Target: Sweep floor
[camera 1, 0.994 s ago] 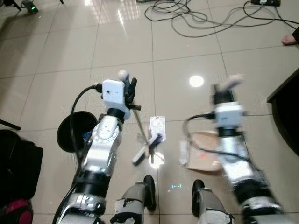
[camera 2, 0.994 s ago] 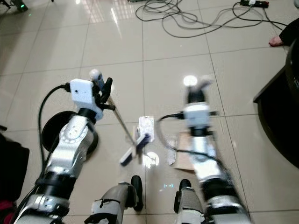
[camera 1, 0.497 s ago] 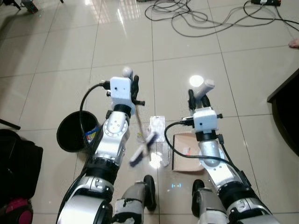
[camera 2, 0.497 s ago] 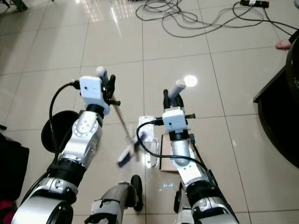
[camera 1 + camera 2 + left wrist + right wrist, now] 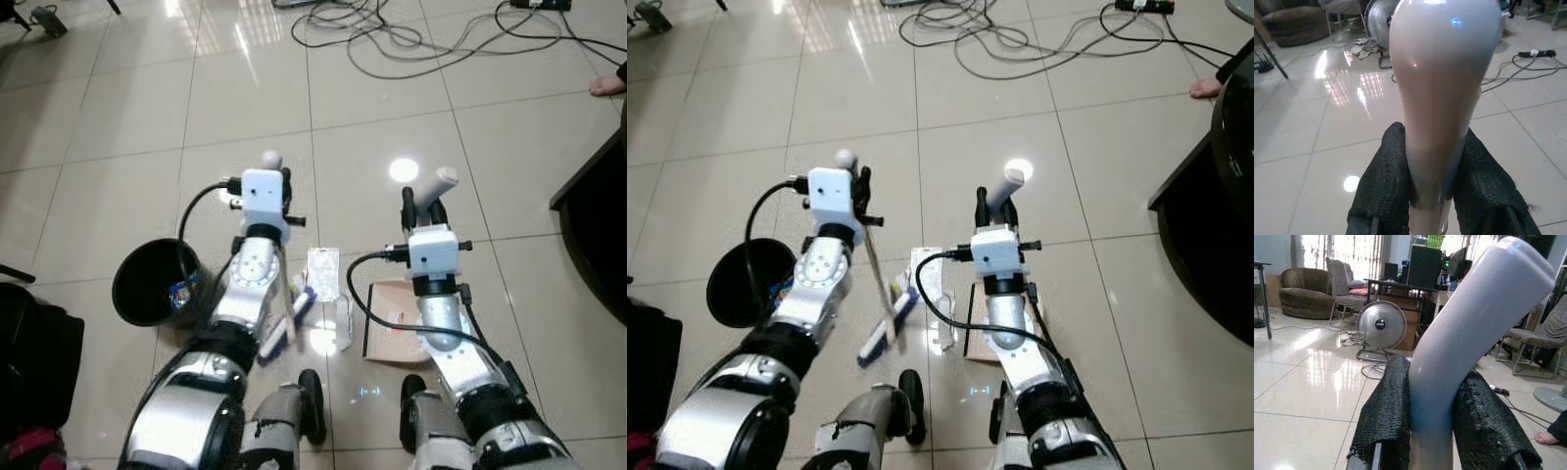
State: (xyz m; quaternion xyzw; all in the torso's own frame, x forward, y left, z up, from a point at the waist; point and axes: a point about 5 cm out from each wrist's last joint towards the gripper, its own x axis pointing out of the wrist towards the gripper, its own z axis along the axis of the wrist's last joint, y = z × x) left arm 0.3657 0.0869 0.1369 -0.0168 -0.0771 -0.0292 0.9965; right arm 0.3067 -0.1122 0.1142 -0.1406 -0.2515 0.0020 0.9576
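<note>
The left pincer (image 5: pixel 858 186) pinches the broom handle (image 5: pixel 1442 98); its shaft slants down to the brush head (image 5: pixel 888 328), just left of the litter (image 5: pixel 926 284). The right pincer (image 5: pixel 991 206) clamps the dustpan handle (image 5: pixel 1469 328), the dustpan (image 5: pixel 994 328) lying right of the litter.

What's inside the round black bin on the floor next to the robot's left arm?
The round black bin holds a small blue printed wrapper or packet against its inner wall nearest the left arm. The rest of the inside is dark, so whether anything else lies at the bottom cannot be told.
</note>
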